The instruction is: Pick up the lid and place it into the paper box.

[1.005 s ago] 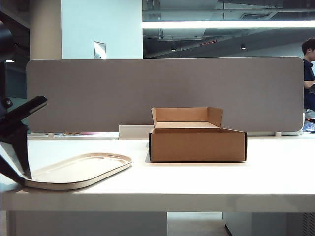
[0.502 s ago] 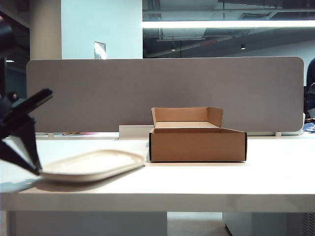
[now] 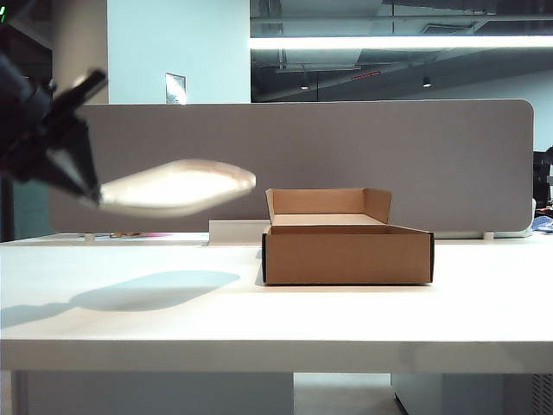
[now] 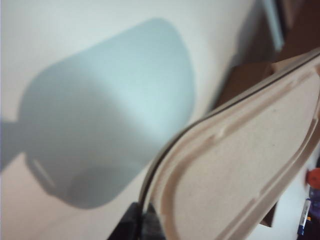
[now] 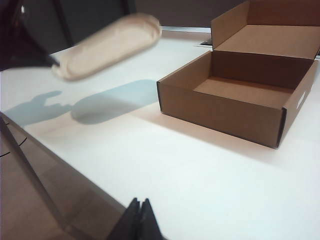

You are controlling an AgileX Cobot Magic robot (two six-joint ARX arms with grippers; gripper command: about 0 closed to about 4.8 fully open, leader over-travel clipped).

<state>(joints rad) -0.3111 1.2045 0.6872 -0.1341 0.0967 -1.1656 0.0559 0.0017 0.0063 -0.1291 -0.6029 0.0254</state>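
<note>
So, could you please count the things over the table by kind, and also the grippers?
Lid: 1, held in the air by the left gripper
Paper box: 1
White block: 1
Grippers: 2, left gripper, right gripper
Total: 5

I am working in an open-plan office. My white desk [image 3: 363, 320] is backed by a grey fabric-covered divider screen [image 3: 285, 147] with rounded corners, the sort that separates facing workstations. Behind it stands a pale structural column [image 3: 173, 52] with a small notice [image 3: 175, 88] fixed to it. Overhead, the ceiling is dark and exposed, and a long fluorescent strip light [image 3: 397, 41] runs across it. At the far right edge, beyond the screen, part of a dark object shows.
</note>
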